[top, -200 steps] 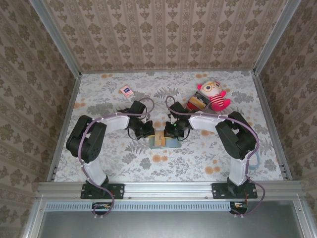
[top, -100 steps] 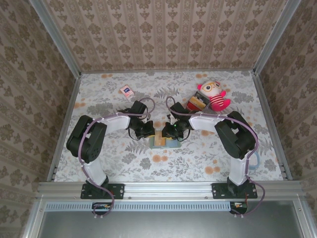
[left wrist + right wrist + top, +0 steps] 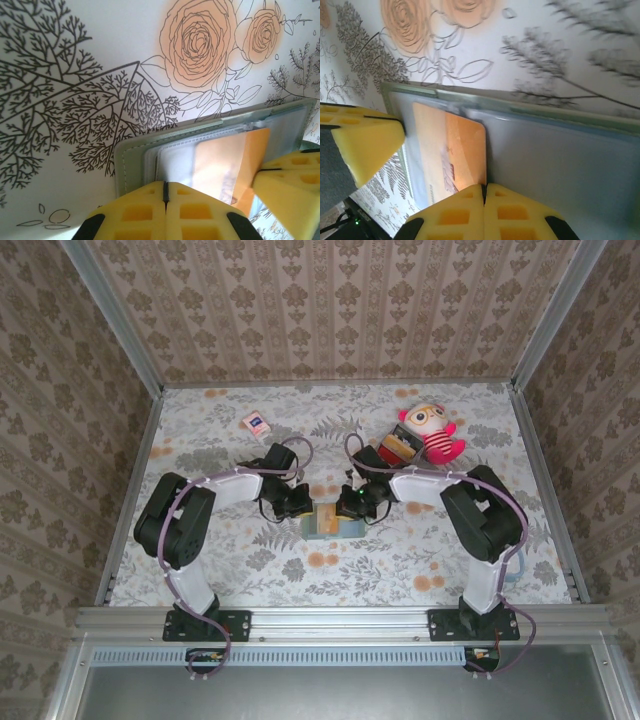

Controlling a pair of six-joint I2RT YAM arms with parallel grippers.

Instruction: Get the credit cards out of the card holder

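Observation:
The grey-green card holder (image 3: 340,530) lies open and flat on the flowered table between my two grippers. A yellow-orange credit card (image 3: 322,519) sits on it, partly out of a clear sleeve. In the left wrist view my left gripper (image 3: 165,187) is shut, its tips on the clear sleeve of the holder (image 3: 131,162), beside the card (image 3: 235,160). In the right wrist view my right gripper (image 3: 484,189) is shut, its tips pinching the bare edge of the card and drawing it to the right out of its sleeve. No pinkish-red card is visible.
A plush doll (image 3: 433,433) and a stack of red, tan and black blocks (image 3: 398,448) lie behind the right arm. A pink-and-white packet (image 3: 256,424) lies at the back left. Patterned walls close in the table on three sides.
My right gripper has shifted a little to the right, and more of the holder shows between the grippers. The left arm has stayed where it was.

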